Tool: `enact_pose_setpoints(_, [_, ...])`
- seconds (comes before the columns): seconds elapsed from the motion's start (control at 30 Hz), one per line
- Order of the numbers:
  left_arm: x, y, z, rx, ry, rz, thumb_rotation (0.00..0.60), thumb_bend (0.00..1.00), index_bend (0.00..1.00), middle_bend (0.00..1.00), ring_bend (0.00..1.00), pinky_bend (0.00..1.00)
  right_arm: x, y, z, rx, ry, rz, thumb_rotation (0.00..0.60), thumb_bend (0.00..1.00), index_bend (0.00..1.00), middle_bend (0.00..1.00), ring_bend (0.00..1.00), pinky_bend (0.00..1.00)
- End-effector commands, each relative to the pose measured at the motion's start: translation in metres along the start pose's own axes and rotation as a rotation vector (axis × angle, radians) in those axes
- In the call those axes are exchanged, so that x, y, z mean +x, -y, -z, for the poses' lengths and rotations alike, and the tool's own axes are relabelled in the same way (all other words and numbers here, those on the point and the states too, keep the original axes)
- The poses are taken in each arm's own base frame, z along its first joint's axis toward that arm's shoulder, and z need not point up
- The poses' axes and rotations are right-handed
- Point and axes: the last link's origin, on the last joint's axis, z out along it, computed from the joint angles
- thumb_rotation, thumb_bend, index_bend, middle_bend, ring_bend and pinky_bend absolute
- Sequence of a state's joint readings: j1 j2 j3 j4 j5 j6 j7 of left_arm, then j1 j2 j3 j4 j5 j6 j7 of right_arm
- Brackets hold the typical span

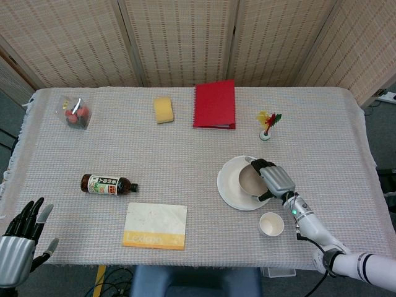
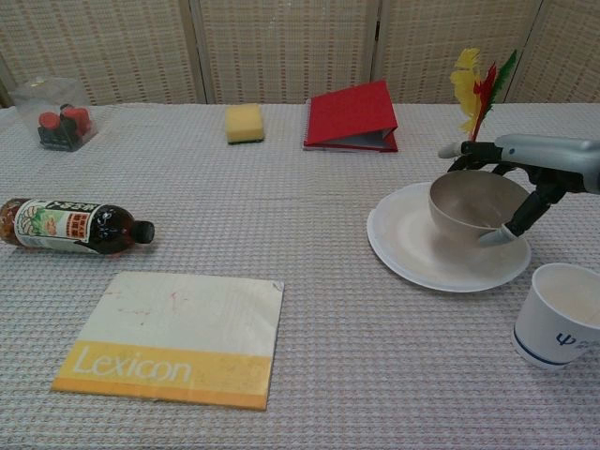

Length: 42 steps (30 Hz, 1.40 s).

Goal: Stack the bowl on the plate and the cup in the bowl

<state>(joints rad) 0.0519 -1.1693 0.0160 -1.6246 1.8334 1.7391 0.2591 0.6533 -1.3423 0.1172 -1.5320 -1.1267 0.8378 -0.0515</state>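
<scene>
Your bowl (image 2: 473, 208) is over the plate (image 2: 412, 246) now, on its 3 o'clock half, but whether its base is fully seated you can't tell: from the chest view the foot is hidden behind the bowl's own wall, and from the head view your right hand (image 1: 274, 180) covers its 3 o'clock rim. The bowl sits mouth-up, tipped slightly toward 9 o'clock in the chest view, so you see into it; it's round, no long axis to speak of. Plain beige, smooth, darker shadow inside.

Your right hand has it: fingers (image 2: 471, 148) hooked over the far rim, thumb against the outer wall below, pinching the edge. The wrist runs off the right edge of the chest view.

The plate is white, flat, round, bare on its 9 o'clock side. The cup (image 2: 559, 315) stands upright at 5 o'clock from the plate, just beside it, not touching; white paper with a dark mark, partly cut by the frame's right edge.

Your left hand (image 1: 21, 238) shows only in the head view, at the bottom-left corner off the table, fingers spread, holding nothing, cut off below.

Farther out: a book (image 2: 173, 337) marked Lexicon at 8 o'clock, a bottle (image 2: 67, 226) lying on its side, cap toward 3 o'clock.
</scene>
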Motion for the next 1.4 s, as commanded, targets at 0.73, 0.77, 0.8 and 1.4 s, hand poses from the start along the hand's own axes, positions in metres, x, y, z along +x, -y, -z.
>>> enact_pose_setpoints(0.73, [-0.002, 0.003, -0.003, 0.016, 0.004, -0.009, 0.6, 0.31, 0.0, 0.0, 0.0, 0.26, 0.05, 0.002, 0.045, 0.073, 0.012, -0.014, 0.6, 0.03, 0.0, 0.0, 0.0, 0.0])
enact_pose_setpoints(0.77, [-0.002, 0.002, -0.003, 0.015, 0.006, -0.01, 0.6, 0.31, 0.0, 0.0, 0.0, 0.26, 0.055, 0.002, 0.05, 0.074, 0.007, -0.009, 0.6, 0.03, 0.0, 0.0, 0.0, 0.0])
enact_pose_setpoints(0.8, [-0.003, 0.001, -0.003, 0.012, 0.007, -0.011, 0.6, 0.31, 0.0, 0.0, 0.0, 0.26, 0.06, 0.001, 0.055, 0.075, 0.001, -0.008, 0.6, 0.03, 0.0, 0.0, 0.0, 0.0])
enact_pose_setpoints(1.4, [-0.008, -0.006, -0.002, 0.001, 0.018, -0.023, 0.6, 0.31, 0.0, 0.0, 0.0, 0.26, 0.063, 0.009, 0.125, 0.155, 0.116, 0.096, 0.6, 0.03, 0.05, 0.0, 0.0, 0.0])
